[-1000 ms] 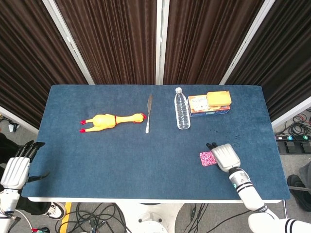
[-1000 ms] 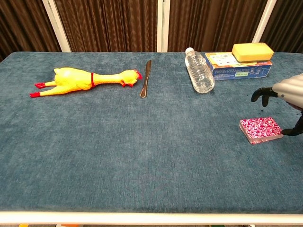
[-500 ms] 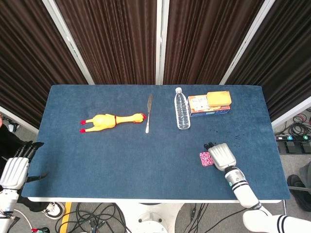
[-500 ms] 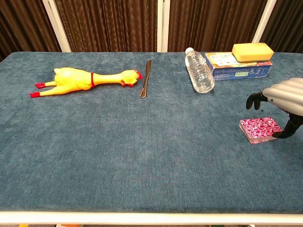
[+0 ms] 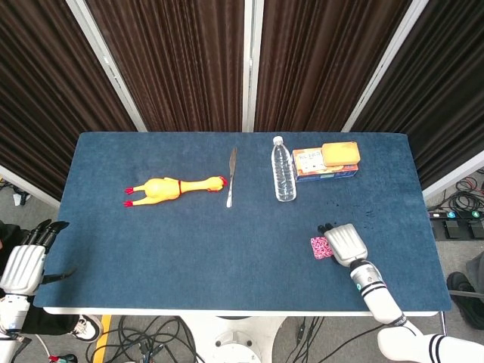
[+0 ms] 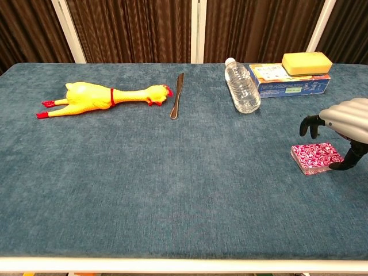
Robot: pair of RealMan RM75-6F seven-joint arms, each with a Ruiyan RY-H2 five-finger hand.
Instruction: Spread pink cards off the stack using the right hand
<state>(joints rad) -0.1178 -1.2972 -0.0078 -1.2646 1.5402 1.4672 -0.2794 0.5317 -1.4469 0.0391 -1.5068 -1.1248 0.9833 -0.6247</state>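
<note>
Item: pink card stack (image 6: pixel 317 157), squared and unspread, lying near the right front of the blue worktop (image 5: pixel 189 242); right robot hand (image 6: pixel 345 123) poised over its right end, fingers curved down, thumb tip low beside the stack's near edge, holding nothing as far as can be seen. Handling note: the step likely goes best with fingertips set lightly on the top cards and drawn sideways, so cards slide off rather than the whole stack shifting. Obscured: fingertip contact with the cards cannot be confirmed; the left robot hand (image 5: pixel 26 261) hangs released off the worktop's left edge.
</note>
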